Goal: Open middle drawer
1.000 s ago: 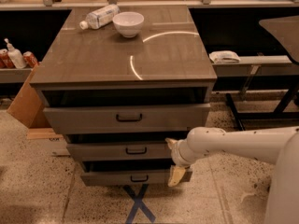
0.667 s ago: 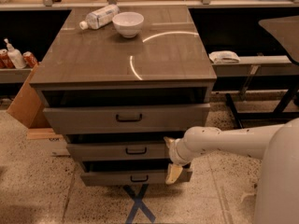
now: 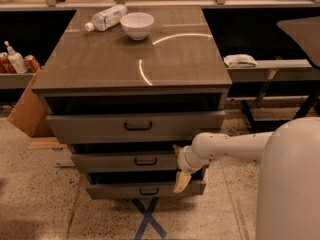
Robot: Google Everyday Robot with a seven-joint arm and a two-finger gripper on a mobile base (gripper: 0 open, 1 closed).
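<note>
The middle drawer (image 3: pixel 125 162) is the low grey-brown front with a small dark handle (image 3: pixel 145 161), between a taller top drawer (image 3: pixel 100 127) and the lowest drawer (image 3: pixel 120 190). It stands out slightly from the cabinet, with a dark gap above it. My gripper (image 3: pixel 178 165) is at the right end of the middle drawer's front, on the white arm coming in from the right. It looks open: one pale fingertip (image 3: pixel 175 147) shows at the panel's top edge and one yellowish finger (image 3: pixel 181 182) hangs below it. The panel's right end is hidden behind the wrist.
On the cabinet top (image 3: pixel 100 64) stand a white bowl (image 3: pixel 137 24) and a lying plastic bottle (image 3: pixel 106 17). A cardboard box (image 3: pixel 27 111) leans at the left. A shelf with a white cloth (image 3: pixel 240 60) is at the right. Blue tape cross (image 3: pixel 149 219) marks the floor. My white body (image 3: pixel 290 184) fills the lower right.
The arm and gripper have shifted slightly left along the middle drawer's front, and my body takes up more of the lower right. The drawers look unmoved.
</note>
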